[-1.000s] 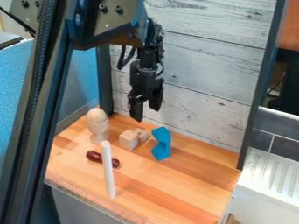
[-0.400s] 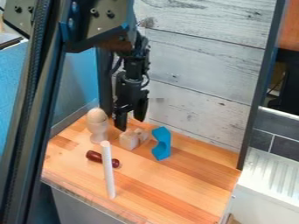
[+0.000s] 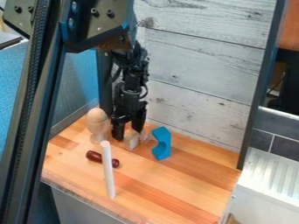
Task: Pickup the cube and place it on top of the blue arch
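1. Fingers (image 3: 118,130), black and angular, point down and stand apart, with a gap between their tips.
2. Right below that gap is the pale wooden cube (image 3: 130,141), resting on the bench and partly hidden by the fingers. Whether either tip touches it, I cannot tell.
3. At three o'clock from the tips, just beside the cube, is a smaller pale wooden block (image 3: 144,136). It sits near enough to get nudged.
4. Between three and four o'clock, near the cube, the bright blue arch (image 3: 163,146) has its hollow turned toward nine o'clock.
5. Further round, a dark red cylindrical piece (image 3: 95,156) lies between seven and eight o'clock. A slim white rod (image 3: 109,170) is at seven, and a pale wooden egg-and-cup shape (image 3: 97,125) is between nine and ten.
6. Under it all is the wood-grained bench (image 3: 181,175).
7. The step in hand looks to be lining up the grasp. Next calls for a slight lowering if the tips sit high, then closing squarely on the cube without pinching the small block.
8. After that, lift clear and carry toward four o'clock; the arch's narrow upper face would want careful centring.
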